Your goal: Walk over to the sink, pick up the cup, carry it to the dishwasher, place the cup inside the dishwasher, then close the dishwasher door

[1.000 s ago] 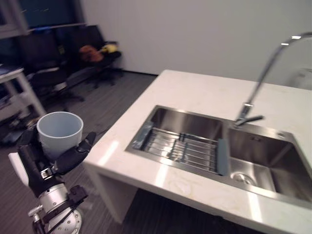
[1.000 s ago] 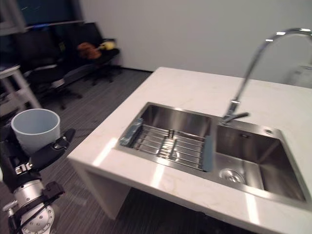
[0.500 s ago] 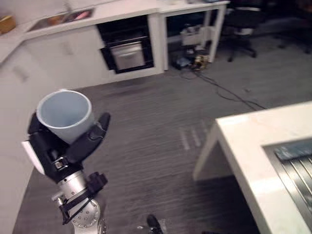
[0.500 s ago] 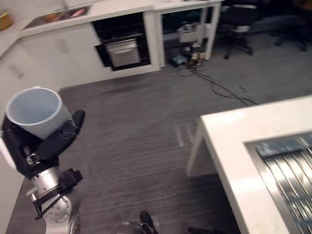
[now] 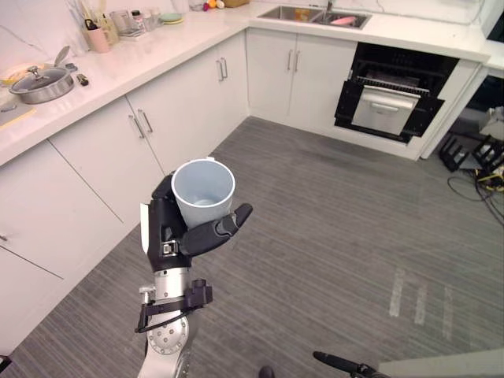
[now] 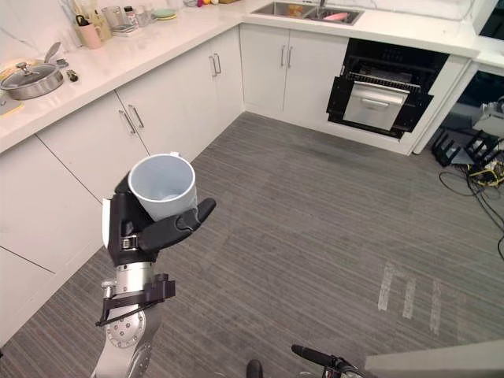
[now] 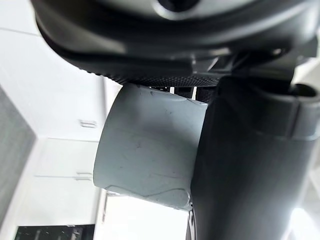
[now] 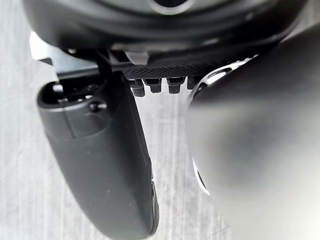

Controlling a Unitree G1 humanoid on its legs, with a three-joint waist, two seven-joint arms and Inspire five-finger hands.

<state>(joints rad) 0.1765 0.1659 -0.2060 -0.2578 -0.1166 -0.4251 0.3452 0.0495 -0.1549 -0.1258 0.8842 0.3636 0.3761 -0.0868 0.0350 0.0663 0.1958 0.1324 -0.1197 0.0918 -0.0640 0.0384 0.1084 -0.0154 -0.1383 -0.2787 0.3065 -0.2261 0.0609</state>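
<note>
**A:** Where's the pale blue-grey plastic cup now?

**B:** In the left hand, out over the grey striped floor and well clear of the white desk along the wall. It stands upright with its mouth up, and looks empty.

**A:** And how is it held?

**B:** The fingers curl round the cup's far side. The thumb lies across the near side, low down, so the base sits in the crook between them. In the left wrist view the cup's wall is pressed against the palm.

**A:** Why hold it low like that?

**B:** My guess is that a low grip keeps the cup level while walking and leaves the rim free for setting it down into a rack.

**A:** What about the right hand?

**B:** It shows in its own wrist view, above the floor. It is open.

**A:** Is the dishwasher in sight?

**B:** A dark built-in appliance with its door open sits in the white cabinets at the far wall. It is probably the dishwasher, and it is well apart from the cup.
</note>
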